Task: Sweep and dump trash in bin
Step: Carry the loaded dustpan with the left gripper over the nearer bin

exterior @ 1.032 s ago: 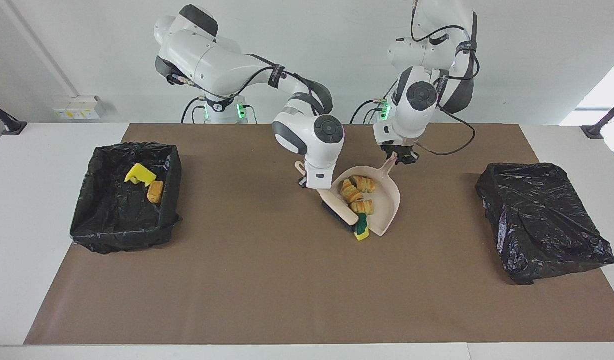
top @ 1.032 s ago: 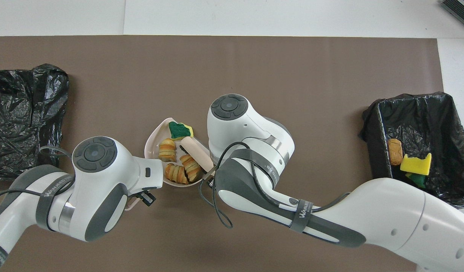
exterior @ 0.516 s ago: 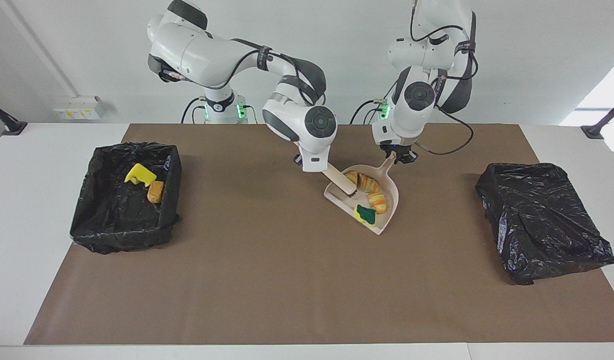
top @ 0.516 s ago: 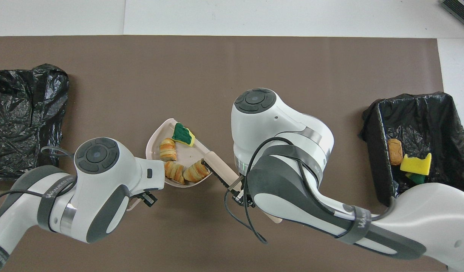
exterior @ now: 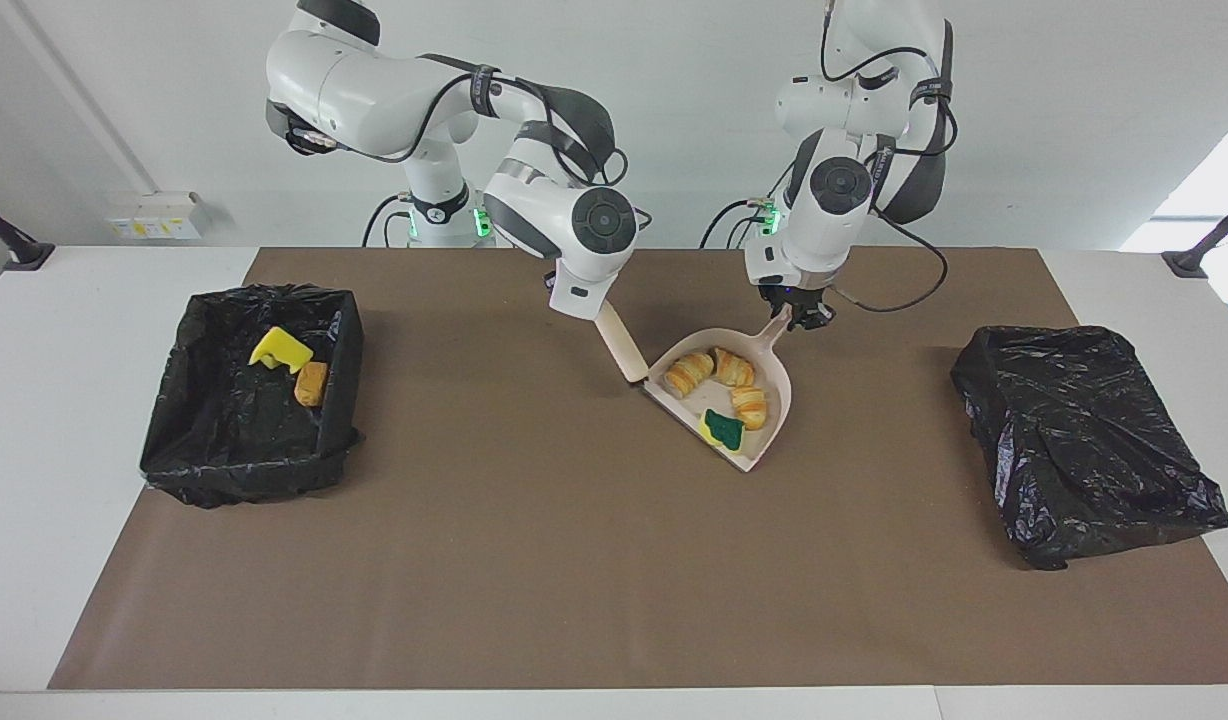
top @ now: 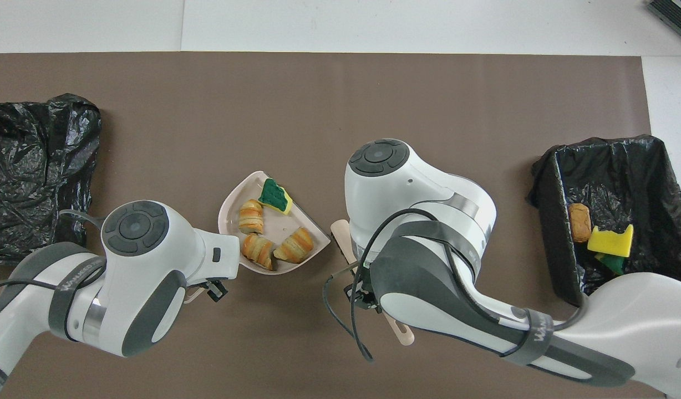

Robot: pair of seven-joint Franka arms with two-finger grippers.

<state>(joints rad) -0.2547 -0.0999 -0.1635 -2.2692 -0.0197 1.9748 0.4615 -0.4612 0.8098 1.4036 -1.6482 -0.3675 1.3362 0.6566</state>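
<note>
Dustpan [exterior: 774,385] loaded with four scraps, held mid-table by my left gripper [exterior: 796,318], clenched on its handle.
I see three croissant pieces [exterior: 719,375] and one green-backed sponge piece [exterior: 722,428] in the pan, around the middle of the brown mat [exterior: 534,560]. My right gripper [exterior: 577,300] is clamped on the brush [exterior: 622,350], which slants down to the pan's rim. Two more scraps [exterior: 292,362] lie in the open bin [exterior: 249,470] at the right arm's end; a closed black bag [exterior: 1084,440] sits at the left arm's end.

Bright even light, soft shadows, sharp focus throughout.
</note>
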